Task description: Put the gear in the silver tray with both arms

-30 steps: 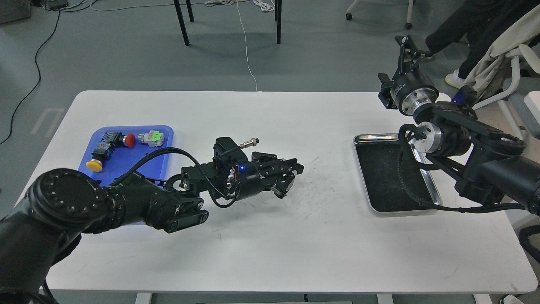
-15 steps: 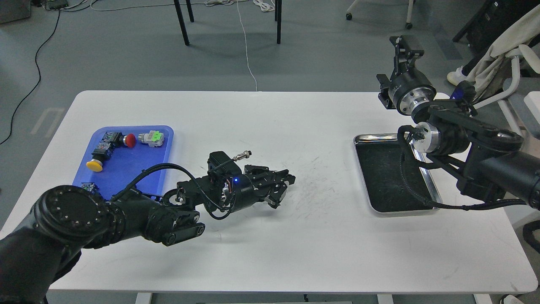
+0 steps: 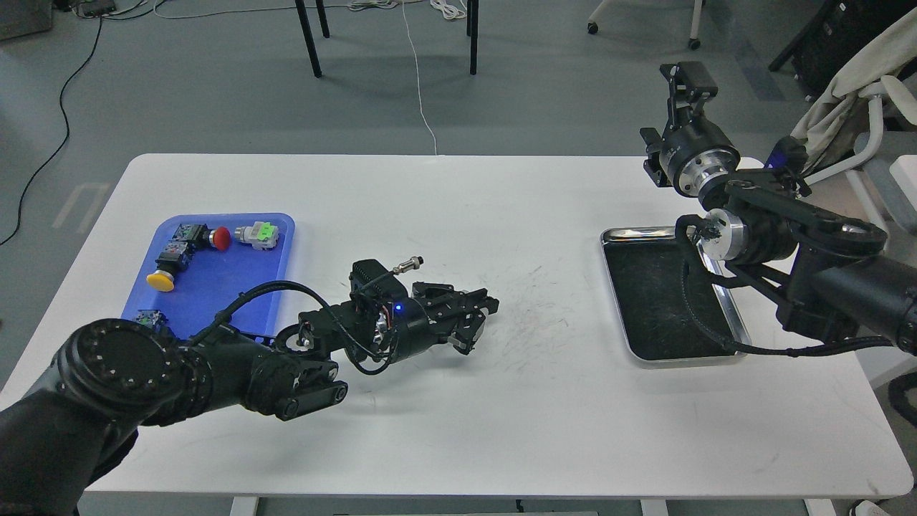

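The silver tray (image 3: pixel 731 315) lies at the table's right side; its dark floor holds nothing. My left gripper (image 3: pixel 478 324) hovers low over the table's middle, pointing right, well left of the tray. Its two fingers stand apart with nothing visible between them. My right gripper (image 3: pixel 688 75) is raised above the table's far right edge, beyond the tray. It is dark and wide open. I cannot make out a gear anywhere.
A blue plastic tray (image 3: pixel 215 287) at the left holds a red push button (image 3: pixel 221 239), a yellow one (image 3: pixel 160 281), a green-capped switch (image 3: pixel 259 234) and a small part (image 3: pixel 148 317) by my left arm. A chair (image 3: pixel 852 107) stands beyond the right edge.
My left gripper has drawn back to the left and lower toward the table. My right gripper has shifted slightly. The person at the far right has left the view.
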Controlling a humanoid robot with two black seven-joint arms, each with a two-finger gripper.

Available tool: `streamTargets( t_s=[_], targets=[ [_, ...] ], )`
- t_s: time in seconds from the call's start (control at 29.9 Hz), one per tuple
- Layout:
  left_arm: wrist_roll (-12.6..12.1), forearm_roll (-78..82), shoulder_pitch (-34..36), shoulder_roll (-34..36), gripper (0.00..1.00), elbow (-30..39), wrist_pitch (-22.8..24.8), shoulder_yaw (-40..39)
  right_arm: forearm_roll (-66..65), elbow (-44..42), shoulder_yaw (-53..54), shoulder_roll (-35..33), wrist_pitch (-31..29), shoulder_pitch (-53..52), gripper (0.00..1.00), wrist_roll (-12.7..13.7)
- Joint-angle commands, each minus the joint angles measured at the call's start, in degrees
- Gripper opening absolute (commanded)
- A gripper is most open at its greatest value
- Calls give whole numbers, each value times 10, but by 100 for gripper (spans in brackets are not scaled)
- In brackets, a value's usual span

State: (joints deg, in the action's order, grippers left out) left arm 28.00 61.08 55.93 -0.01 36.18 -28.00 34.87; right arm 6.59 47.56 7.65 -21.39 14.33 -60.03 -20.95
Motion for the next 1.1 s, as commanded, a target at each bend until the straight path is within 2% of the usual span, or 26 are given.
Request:
streamTargets(
  t_s=[0.0, 0.74, 0.97, 1.07],
  targets=[
    [0, 2, 1, 0, 12, 4, 0, -9, -1, 0, 0, -1, 0, 0, 99, -1],
    [0, 3, -9, 0, 16, 54, 0, -34, -1, -1, -12, 0, 3, -8, 99, 0],
    [0, 1, -14, 0, 31, 54, 0, -38, -1, 0, -13, 1, 3, -8, 99, 0],
    [0, 1, -14, 0, 40, 54, 0, -40, -1, 0, -13, 0, 3, -9, 99, 0]
  ],
)
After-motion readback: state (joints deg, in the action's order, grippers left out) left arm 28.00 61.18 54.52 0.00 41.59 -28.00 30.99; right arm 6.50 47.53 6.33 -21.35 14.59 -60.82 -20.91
